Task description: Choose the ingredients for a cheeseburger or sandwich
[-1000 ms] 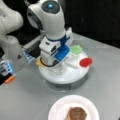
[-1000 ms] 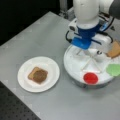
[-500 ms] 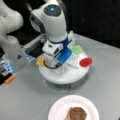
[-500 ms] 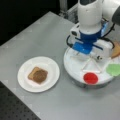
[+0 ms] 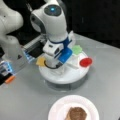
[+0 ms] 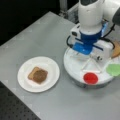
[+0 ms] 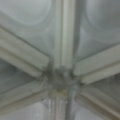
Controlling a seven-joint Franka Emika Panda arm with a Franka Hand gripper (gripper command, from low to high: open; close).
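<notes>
On the white paper plate (image 5: 56, 110) (image 6: 25, 85) lies a tan bread slice (image 6: 32, 73) with the round dark-brown patty (image 5: 76, 113) (image 6: 40, 76) on top, seen in both front views. My gripper (image 5: 56, 67) (image 6: 87, 53) hangs low over the middle of the white round divided tray (image 5: 63, 76) (image 6: 75, 72), with its fingers hidden under the hand. A yellow cheese slice (image 5: 40, 61) (image 6: 116, 50) lies in a tray section beside the hand. The wrist view shows only the tray's dividers (image 7: 60, 77) meeting at the hub, very close.
The tray also holds a red round piece (image 5: 85, 62) (image 6: 90, 78) and a green piece (image 5: 77, 49) (image 6: 113, 69). The arm's base (image 5: 11, 47) stands at a front view's left. A table edge (image 6: 15, 37) runs along a front view's upper left.
The hand has sunk a little lower over the tray's centre. The plate, bread and patty have not moved.
</notes>
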